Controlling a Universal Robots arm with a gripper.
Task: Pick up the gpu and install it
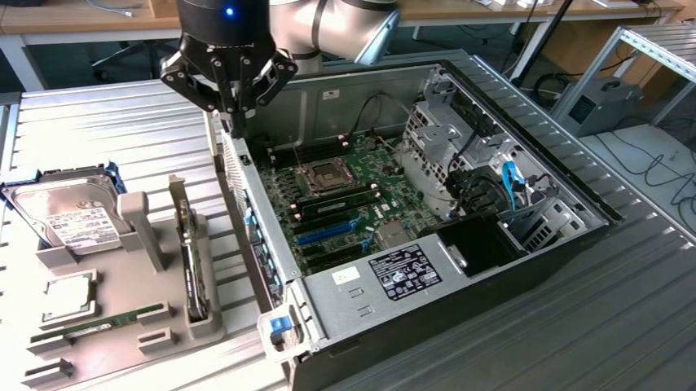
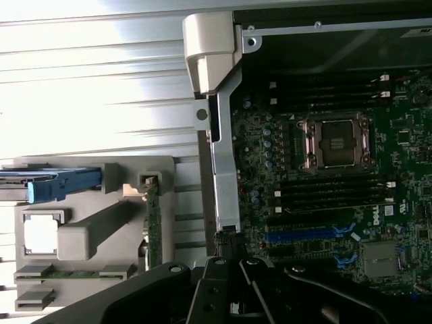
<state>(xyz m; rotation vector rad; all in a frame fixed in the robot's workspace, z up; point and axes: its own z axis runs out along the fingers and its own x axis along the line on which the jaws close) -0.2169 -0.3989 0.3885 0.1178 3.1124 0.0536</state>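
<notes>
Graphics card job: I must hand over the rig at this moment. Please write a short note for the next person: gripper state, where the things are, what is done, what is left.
Gripper: shut, with nothing in it, above the computer case at the wall that faces the holder.
Graphics card: stands on its edge in a slot of the grey holder, on the exterior view's left of the case.
Blue slots on the board inside the case: empty.
Done: nothing that shows; the card is not picked up.
Left: both the pick-up and the install.
</notes>
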